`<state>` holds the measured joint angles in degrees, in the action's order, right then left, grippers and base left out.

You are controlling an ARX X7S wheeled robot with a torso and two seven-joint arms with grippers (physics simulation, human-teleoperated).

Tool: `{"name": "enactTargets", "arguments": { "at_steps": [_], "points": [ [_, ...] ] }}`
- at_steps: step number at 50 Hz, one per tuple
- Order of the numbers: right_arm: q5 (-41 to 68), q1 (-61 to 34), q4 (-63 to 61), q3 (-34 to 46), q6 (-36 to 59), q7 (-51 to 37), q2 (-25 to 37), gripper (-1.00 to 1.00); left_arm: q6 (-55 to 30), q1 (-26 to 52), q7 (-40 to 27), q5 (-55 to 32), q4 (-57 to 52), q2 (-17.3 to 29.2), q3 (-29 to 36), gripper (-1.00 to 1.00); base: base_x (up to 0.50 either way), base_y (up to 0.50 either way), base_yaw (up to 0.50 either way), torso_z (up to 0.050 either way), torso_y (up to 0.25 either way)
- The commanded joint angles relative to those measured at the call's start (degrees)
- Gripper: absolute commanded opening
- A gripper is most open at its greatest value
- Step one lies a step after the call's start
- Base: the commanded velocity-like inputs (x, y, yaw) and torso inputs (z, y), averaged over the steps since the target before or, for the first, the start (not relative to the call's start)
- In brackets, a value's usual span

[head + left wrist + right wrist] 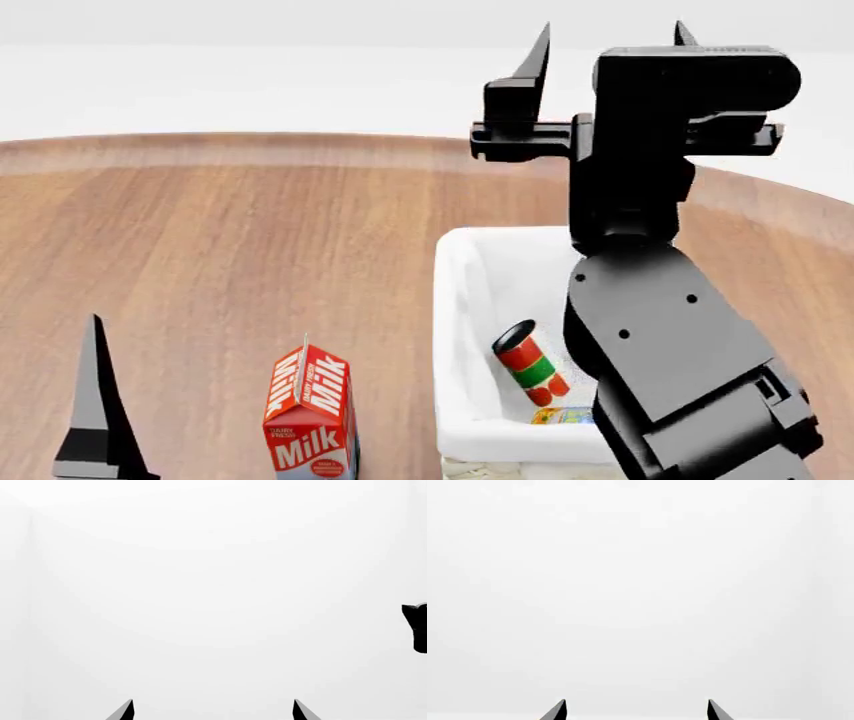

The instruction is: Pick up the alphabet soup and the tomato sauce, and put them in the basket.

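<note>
While the left gripper (96, 400) shows only one dark pointed finger at the head view's lower left, its wrist view shows two tips spread apart on nothing. Next stands a red milk carton (308, 412) on the wooden table (240, 250). The basket (461, 330) holds the tomato sauce (527, 362), tilted, and the alphabet soup (567, 415), mostly hidden. Raised above it, the right gripper (607, 50) is empty, fingers parted.

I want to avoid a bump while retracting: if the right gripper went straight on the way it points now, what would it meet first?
Nothing, as far as the views show. The right gripper is open, raised above the basket and pointing up and away; its wrist view shows only blank white background, though depth is unclear.
</note>
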<state>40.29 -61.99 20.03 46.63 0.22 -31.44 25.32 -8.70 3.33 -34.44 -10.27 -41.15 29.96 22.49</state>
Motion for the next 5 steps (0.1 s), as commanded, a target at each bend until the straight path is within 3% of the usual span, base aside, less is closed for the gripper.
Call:
{"name": "enactTargets", "arguments": {
  "at_steps": [1,5],
  "points": [
    [-6.59,1.44,-7.06,-0.06,-5.67,-4.84,2.78,1.0,-0.05,-0.17,-0.19,0.06,-0.25,0.15,0.06,1.0,0.0,0.0,0.0,0.0,0.0],
    [-7.52,1.84,-8.4,0.01,-6.77,-5.15,3.11,1.0,0.15,-0.17,-0.14,0.01,-0.04,0.1,0.15,1.0,0.0,0.0,0.0,0.0,0.0]
  ]
}}
